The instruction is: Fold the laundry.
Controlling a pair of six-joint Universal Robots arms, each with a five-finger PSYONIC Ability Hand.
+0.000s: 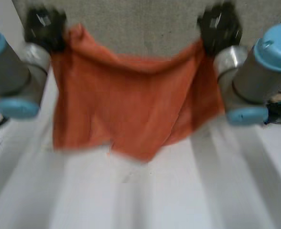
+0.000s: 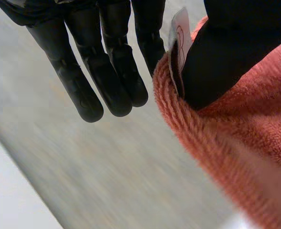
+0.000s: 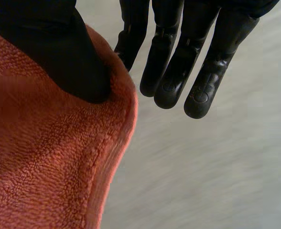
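Hanging widthwise, towel (image 1: 131,109) pinched by left robot hand (image 1: 45,26), right robot hand (image 1: 220,26).

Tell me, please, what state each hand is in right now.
Left hand: shut on one upper corner of the orange towel.
Right hand: shut on the other upper corner.
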